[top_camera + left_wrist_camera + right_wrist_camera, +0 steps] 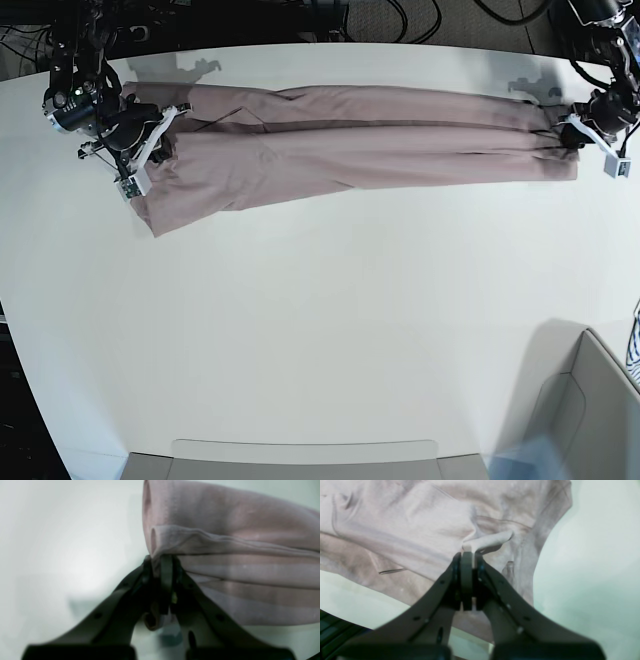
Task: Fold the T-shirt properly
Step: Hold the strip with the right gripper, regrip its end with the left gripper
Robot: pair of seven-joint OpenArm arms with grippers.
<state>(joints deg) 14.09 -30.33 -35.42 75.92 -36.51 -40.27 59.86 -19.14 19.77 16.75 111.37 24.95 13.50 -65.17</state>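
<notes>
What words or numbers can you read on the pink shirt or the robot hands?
None can be read.
T-shirt: plain, no print showing.
Left gripper and right gripper: no lettering visible.
Table: bare of writing.

There is one pink T-shirt [360, 140] on one white table [330, 320]. There are two end effectors: the left end effector [572, 133] at 2 o'clock and the right end effector [160, 135] at 10 o'clock. One grey bin [575, 420] sits at 5 o'clock. One striped cloth [634, 352] peeks in at 4 o'clock.
</notes>
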